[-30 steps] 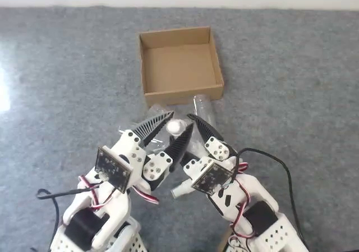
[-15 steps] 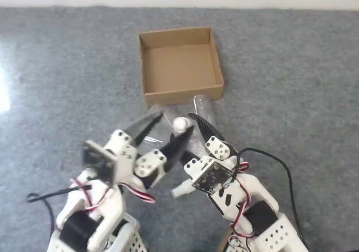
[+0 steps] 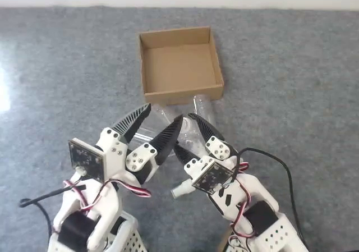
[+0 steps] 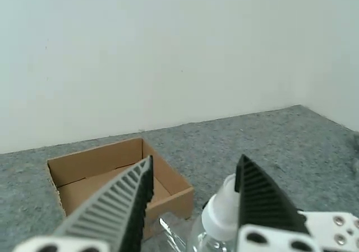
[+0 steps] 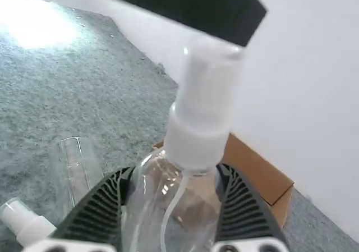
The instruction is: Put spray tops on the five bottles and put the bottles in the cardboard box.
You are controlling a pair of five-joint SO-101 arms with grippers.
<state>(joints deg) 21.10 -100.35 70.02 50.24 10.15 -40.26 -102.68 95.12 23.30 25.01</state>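
1. The cardboard box (image 3: 182,92) sat upper centre in the high view, with open grey carpet (image 3: 291,67) off every edge but the front.
2. The bottle (image 5: 168,201) with its spray top (image 5: 205,111) on stood upright just below the box's front edge, clamped by the right gripper (image 3: 183,131).
3. The left gripper (image 3: 164,114) had its jaws part open beside that top (contact could not be told).
4. A lying bottle (image 3: 203,107) and a second lying bottle (image 3: 159,113) were just beside the box front.
5. 1 loose spray top (image 3: 180,191) lay lower centre.

Cardboard box (image 3: 182,93): one | bottles made out: three – capped bottle (image 5: 168,201), open bottle (image 3: 203,107), second open bottle (image 3: 161,113) | spray tops: two – fitted spray top (image 5: 205,117), loose spray top (image 3: 180,191) | grippers: two – left gripper (image 4: 195,161), right gripper (image 5: 175,172)
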